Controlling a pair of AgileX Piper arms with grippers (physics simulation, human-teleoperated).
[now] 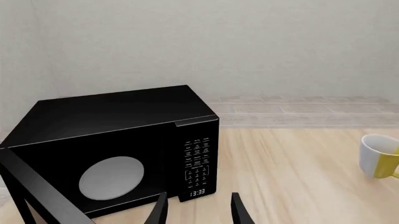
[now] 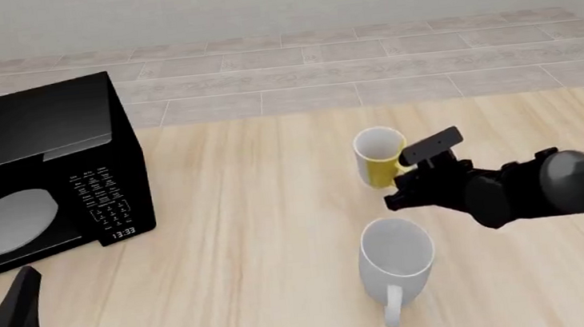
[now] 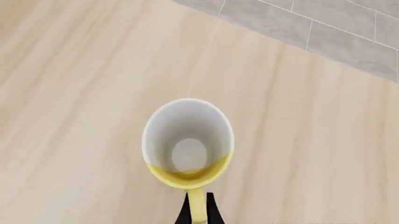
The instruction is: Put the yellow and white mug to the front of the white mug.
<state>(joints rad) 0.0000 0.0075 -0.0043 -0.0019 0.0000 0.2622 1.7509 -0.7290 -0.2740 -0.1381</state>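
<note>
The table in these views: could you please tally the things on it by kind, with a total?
Mugs: 2, the yellow and white mug and the white mug
Microwaves: 1, the black microwave
Total: 3

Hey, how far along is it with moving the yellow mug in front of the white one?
Done: the right gripper has its fingers closed on the handle of the yellow and white mug. In hand: that mug is gripped, but it sits beyond the white mug in the front view, on the far side. Left: carrying it round to the near side and releasing. The left gripper idles open by the microwave.
</note>
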